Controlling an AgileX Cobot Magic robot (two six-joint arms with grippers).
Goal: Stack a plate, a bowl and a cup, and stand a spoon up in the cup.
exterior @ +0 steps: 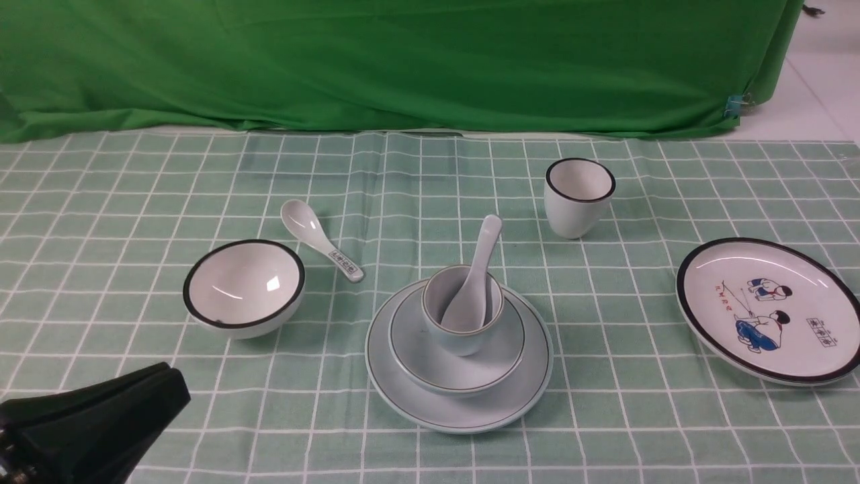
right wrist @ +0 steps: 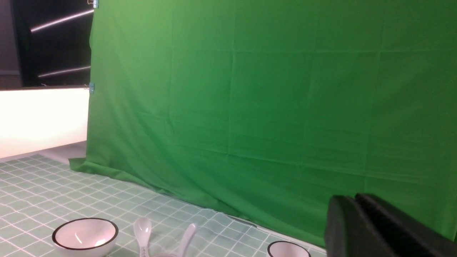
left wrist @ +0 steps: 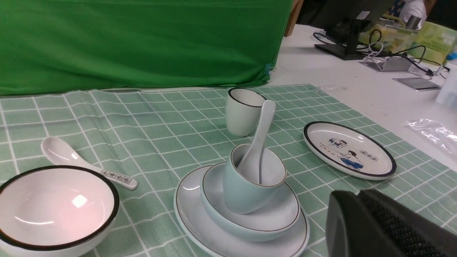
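The pale blue plate (exterior: 510,396) lies at the table's front middle. The pale bowl (exterior: 410,343) sits on it, the pale blue cup (exterior: 463,333) sits in the bowl, and the plain spoon (exterior: 478,275) stands in the cup, handle leaning back and right. The stack also shows in the left wrist view: plate (left wrist: 192,217), bowl (left wrist: 282,214), cup (left wrist: 242,192), spoon (left wrist: 260,132). My left gripper (exterior: 171,380) is shut and empty at the front left, apart from the stack; it also shows in the left wrist view (left wrist: 351,196). My right gripper (right wrist: 348,201) is slightly open, empty, raised, and absent from the front view.
A black-rimmed white bowl (exterior: 243,288) and a patterned-handle spoon (exterior: 319,238) lie left of the stack. A black-rimmed cup (exterior: 579,196) stands behind right. A cartoon plate (exterior: 769,309) lies at the right. A green curtain (exterior: 403,60) hangs behind the table.
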